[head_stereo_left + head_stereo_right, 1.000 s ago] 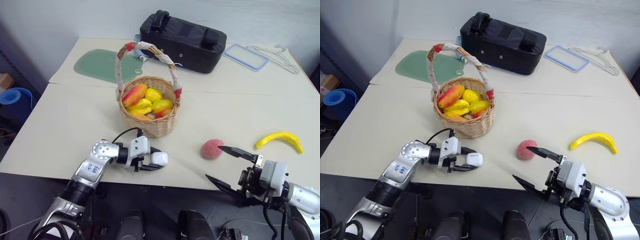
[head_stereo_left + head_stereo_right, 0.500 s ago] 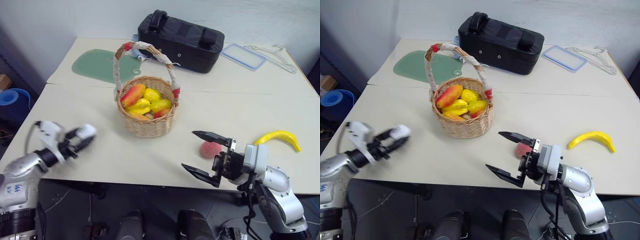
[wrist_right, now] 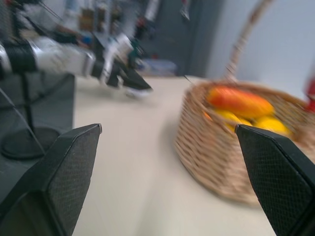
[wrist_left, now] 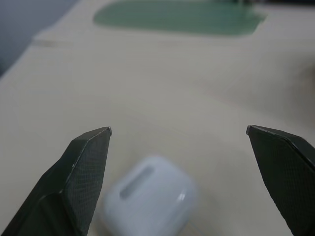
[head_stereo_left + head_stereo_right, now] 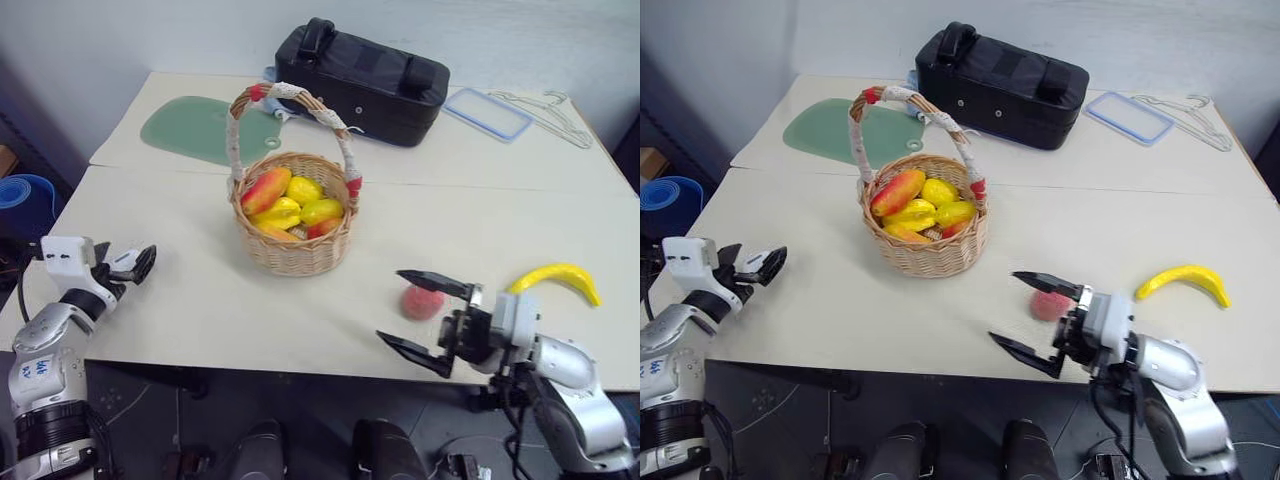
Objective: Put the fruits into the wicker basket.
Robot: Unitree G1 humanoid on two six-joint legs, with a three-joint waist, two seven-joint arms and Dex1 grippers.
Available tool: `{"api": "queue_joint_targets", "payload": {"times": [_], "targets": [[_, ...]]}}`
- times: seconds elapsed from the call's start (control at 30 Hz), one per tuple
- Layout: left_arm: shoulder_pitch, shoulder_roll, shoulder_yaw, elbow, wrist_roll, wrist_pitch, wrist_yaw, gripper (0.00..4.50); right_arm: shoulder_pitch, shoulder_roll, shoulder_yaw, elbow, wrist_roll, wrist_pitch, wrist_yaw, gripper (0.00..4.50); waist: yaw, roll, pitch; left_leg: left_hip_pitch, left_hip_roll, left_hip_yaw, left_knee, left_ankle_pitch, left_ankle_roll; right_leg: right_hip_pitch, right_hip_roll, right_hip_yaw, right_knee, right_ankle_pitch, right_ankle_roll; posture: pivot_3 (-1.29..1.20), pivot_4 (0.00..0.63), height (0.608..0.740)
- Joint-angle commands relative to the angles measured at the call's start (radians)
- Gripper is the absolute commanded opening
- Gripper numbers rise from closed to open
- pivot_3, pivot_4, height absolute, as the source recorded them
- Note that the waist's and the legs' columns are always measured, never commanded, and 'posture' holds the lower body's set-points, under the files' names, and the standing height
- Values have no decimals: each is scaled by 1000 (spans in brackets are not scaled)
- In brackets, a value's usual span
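Observation:
The wicker basket (image 5: 300,250) stands mid-table, holding several yellow and red-yellow fruits. A pinkish-red peach (image 5: 422,302) lies on the table to its right near the front edge, and a yellow banana (image 5: 558,278) lies farther right. My right gripper (image 5: 388,304) is open just in front of the peach, its upper finger beside the fruit, with nothing between its fingers. My left gripper (image 5: 140,265) is open at the table's left edge. A small white case (image 4: 150,196) lies on the table between its spread fingers.
A black bag (image 5: 362,82) sits behind the basket. At the back of the table lie a green mat (image 5: 195,125) on the left and, on the right, a blue-rimmed clear lid (image 5: 491,112) and wire hangers (image 5: 550,108). A blue roll (image 5: 20,195) lies on the floor at left.
My left arm swung from in front of the basket to the table's left edge carrying the white case, then opened and let it go. The right gripper stayed open by the peach.

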Motion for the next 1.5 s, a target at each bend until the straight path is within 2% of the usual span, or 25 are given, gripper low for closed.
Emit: {"api": "queue_joint_targets", "payload": {"times": [0.03,0.2,0.27,0.33,0.43,0.53,0.6,0.67,0.8,0.9,1.03,1.13,1.23,1.3,1.37,1.5], "targets": [[35,101,48,-77,-81,-64,-198,4477,120,-27,-175,83,9,-59,35,4500,0,0,0,0,0,0,0,0,-1,0,0,0,0,0,0,0,150,740],[204,258,-66,-272,-162,49,-507,4477,251,-40,-345,306,-52,-217,97,4500,-4,1,0,1,0,11,-3,-1,0,0,0,0,-5,0,0,0,150,740],[309,297,-146,-416,-166,43,-622,4477,284,-49,-388,416,-91,-292,115,4500,-11,1,0,1,1,12,-2,-3,3,0,0,3,-6,-1,-1,0,150,740],[354,298,-191,-477,-158,-18,-705,4477,292,-48,-407,472,-111,-330,112,4500,-16,1,1,2,1,12,-2,-3,4,0,0,6,-7,-1,-2,0,150,740],[314,267,-250,-457,-152,-41,-719,4477,290,-45,-381,454,-101,-334,125,4500,-16,2,1,6,3,11,-3,-3,2,0,1,8,-6,0,-5,0,150,740],[278,240,-299,-437,-131,-81,-738,4477,280,-84,-290,277,-53,-195,134,4500,-21,6,2,12,11,12,-4,-5,-3,3,5,9,-6,1,-10,0,150,740],[255,226,-309,-431,-137,-69,-719,4477,213,-108,-244,182,-14,-90,92,4500,-24,7,2,15,15,17,-3,-4,-1,3,8,13,-6,1,-10,0,150,740],[240,216,-317,-415,-124,-74,-708,4477,78,-128,-184,127,4,47,7,4500,-30,6,2,16,17,18,-3,-5,-1,2,10,16,-5,2,-10,0,150,740],[227,206,-334,-399,-116,-66,-691,4477,-137,-146,-73,129,-18,303,-128,4500,-25,6,2,13,16,22,-3,-5,-1,-5,12,20,-3,2,-11,0,150,740],[223,208,-354,-401,-108,-59,-687,4477,-268,-134,37,196,-41,383,-106,4500,-14,6,2,8,17,23,-1,-6,-4,-10,16,20,0,2,-11,0,150,740],[236,208,-343,-416,-116,-48,-670,4477,-338,-149,116,248,-28,496,-47,4500,-15,6,2,4,17,25,0,-6,-4,-13,16,19,0,2,-11,0,150,740],[257,208,-331,-426,-116,-49,-661,4500,-364,-149,144,280,-43,511,-9,3906,-16,6,2,-1,17,26,1,-6,-4,-16,16,18,0,2,-10,0,150,740],[272,204,-320,-436,-117,-51,-644,4500,-394,-140,160,324,-62,486,27,2891,-18,6,2,-2,17,27,4,-7,-3,-16,16,18,-1,2,-10,0,150,740],[276,196,-311,-437,-118,-54,-623,4500,-405,-130,145,311,2,497,99,2443,-18,6,2,-2,17,28,7,-7,-3,-16,16,18,-3,2,-10,0,150,740],[273,180,-301,-432,-112,-64,-594,4500,-417,-129,131,269,78,560,140,2367,-18,6,2,-2,17,27,7,-8,0,-16,16,19,-2,2,-10,0,150,740],[286,124,-266,-446,-155,-29,-515,4500,-557,-16,152,174,122,569,64,2367,-32,6,2,-1,19,26,9,-9,1,-16,17,20,1,4,-12,0,150,740]]}}
